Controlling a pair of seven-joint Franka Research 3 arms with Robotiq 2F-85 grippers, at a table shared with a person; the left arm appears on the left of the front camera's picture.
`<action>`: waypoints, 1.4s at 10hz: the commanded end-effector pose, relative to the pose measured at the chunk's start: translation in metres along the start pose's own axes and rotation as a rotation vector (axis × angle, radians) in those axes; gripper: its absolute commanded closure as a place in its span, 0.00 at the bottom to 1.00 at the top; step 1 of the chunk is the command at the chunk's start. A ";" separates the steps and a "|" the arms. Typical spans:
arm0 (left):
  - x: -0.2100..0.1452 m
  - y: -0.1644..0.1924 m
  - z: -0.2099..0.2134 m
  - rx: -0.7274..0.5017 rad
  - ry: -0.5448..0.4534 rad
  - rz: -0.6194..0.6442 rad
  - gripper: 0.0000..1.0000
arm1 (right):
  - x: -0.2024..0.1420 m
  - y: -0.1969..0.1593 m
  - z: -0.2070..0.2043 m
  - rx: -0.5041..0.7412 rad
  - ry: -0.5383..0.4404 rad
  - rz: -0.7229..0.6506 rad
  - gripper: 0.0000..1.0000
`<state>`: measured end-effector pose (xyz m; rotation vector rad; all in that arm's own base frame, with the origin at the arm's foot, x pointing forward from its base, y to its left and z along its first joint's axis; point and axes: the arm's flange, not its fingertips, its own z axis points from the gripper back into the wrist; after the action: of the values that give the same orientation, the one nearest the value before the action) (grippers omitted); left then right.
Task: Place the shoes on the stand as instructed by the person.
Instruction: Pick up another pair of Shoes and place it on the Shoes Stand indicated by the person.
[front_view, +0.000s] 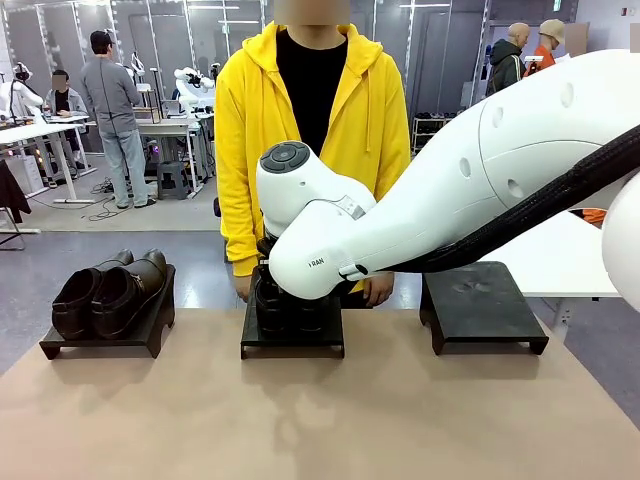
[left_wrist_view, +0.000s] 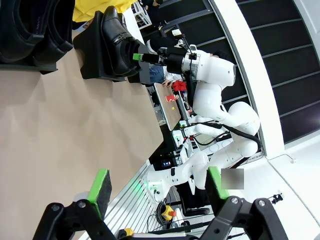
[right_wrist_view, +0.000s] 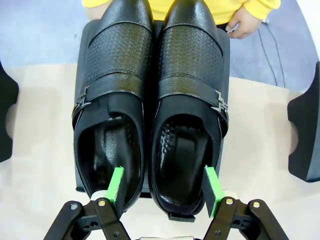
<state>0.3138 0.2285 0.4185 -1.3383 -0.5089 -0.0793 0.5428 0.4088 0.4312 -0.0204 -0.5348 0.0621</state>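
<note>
right gripper (right_wrist_view: 162, 192), part open, grips the shoes (right_wrist_view: 150, 100) by their heels, toes toward the person (front_view: 305, 110).

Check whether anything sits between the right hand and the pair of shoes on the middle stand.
Nothing visible does. The right hand is already at the shoes on the middle stand, its green pads down inside their heel openings, one in each shoe.

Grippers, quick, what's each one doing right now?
Left gripper: open, holding nothing.
Right gripper: one finger inside each shoe of the middle pair; whether it's gripping them cannot be told.
</note>
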 end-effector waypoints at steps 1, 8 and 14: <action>-0.001 -0.002 -0.002 0.003 -0.016 -0.022 0.04 | 0.000 0.001 -0.001 -0.001 -0.002 -0.001 0.23; -0.001 -0.002 -0.002 0.003 -0.016 -0.022 0.04 | -0.006 -0.072 0.052 0.199 0.164 -0.054 0.23; -0.001 -0.002 -0.002 0.003 -0.016 -0.022 0.04 | -0.053 -0.292 0.087 0.707 0.346 -0.255 0.23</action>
<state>0.3137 0.2285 0.4183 -1.3382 -0.5087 -0.0788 0.4841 0.1535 0.5012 0.6569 -0.2079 0.0183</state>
